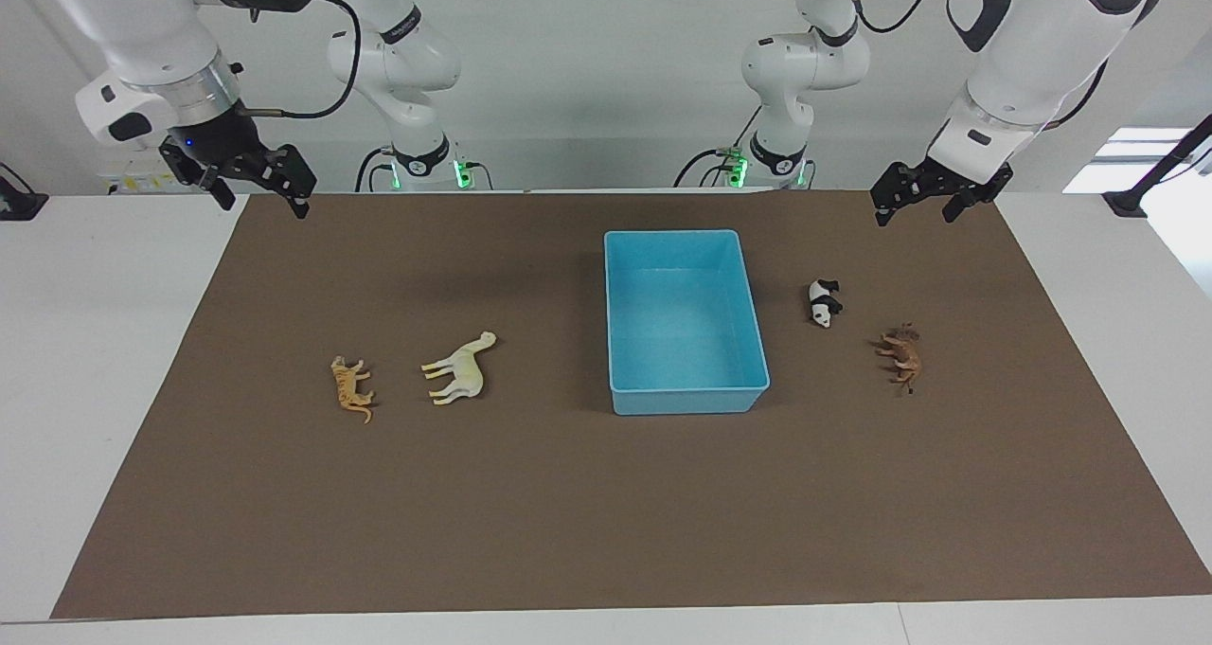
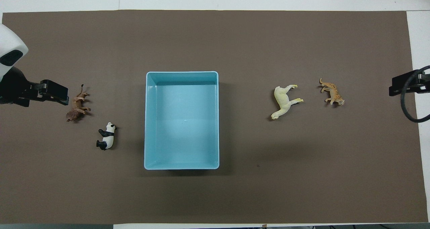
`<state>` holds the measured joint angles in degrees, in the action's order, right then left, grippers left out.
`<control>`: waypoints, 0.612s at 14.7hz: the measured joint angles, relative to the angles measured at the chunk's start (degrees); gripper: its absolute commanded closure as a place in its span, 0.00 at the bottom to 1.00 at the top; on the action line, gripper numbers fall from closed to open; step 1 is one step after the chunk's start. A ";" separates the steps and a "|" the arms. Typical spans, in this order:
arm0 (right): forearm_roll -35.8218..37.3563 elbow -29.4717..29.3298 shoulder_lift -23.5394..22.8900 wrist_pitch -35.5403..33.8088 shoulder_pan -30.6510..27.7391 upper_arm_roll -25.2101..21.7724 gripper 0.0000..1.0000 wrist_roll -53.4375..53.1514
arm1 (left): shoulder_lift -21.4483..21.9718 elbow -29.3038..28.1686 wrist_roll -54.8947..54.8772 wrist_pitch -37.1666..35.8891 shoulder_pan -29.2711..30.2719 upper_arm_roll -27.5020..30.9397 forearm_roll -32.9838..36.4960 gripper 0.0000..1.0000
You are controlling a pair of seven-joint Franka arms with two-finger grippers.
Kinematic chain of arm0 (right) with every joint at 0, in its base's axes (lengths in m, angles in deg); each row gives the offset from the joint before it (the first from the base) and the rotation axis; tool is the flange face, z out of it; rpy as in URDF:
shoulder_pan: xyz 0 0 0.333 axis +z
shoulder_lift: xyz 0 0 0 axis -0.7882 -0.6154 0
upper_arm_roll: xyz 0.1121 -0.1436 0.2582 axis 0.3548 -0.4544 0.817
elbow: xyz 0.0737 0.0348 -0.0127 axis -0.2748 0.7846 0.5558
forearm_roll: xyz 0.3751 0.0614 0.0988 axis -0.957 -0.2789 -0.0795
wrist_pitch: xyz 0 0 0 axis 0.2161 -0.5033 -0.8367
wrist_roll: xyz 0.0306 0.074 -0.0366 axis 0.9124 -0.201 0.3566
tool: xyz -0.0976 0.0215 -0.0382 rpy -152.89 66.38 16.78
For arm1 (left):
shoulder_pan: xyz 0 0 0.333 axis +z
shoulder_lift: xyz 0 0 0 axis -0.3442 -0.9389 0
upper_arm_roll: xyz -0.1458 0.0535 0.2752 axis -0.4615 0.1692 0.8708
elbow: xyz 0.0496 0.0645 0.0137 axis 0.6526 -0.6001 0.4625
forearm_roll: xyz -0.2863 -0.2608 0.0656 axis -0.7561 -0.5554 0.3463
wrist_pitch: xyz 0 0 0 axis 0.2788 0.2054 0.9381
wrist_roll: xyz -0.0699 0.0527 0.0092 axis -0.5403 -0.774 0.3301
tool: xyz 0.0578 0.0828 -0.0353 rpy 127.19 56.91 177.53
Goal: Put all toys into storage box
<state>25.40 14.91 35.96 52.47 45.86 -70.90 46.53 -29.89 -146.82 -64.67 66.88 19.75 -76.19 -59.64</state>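
With none of the four small plastic animal figurines yet inside, the rectangular light-blue plastic storage box (image 1: 686,401) sits empty mid-table on the brown mat (image 1: 587,531), presumably central so either arm can reach it. Cream-white camel-like figurine (image 1: 460,368) and orange striped tiger (image 1: 352,388) lie on their sides toward the right arm's end; black-and-white panda (image 1: 825,302) and brown lion-like figurine (image 1: 901,358) lie toward the left arm's end. Right gripper (image 1: 258,195) and left gripper (image 1: 918,208) hover above the mat's opposite ends, jaws spread and holding nothing, apparently both waiting.
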 measured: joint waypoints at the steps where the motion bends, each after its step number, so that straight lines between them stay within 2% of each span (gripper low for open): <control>1: 0.00 -0.02 0.00 0.00 -0.01 0.00 0.00 0.00 | 0.00 0.00 0.00 0.00 0.00 0.00 0.00 0.00; 9: 0.00 -0.34 0.22 0.04 -0.10 -0.19 0.00 0.00 | 0.01 0.00 0.01 -0.36 0.00 0.01 0.00 0.00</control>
<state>25.40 14.57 36.18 52.51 45.76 -71.09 46.53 -29.88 -146.82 -64.65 66.53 19.75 -76.18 -59.64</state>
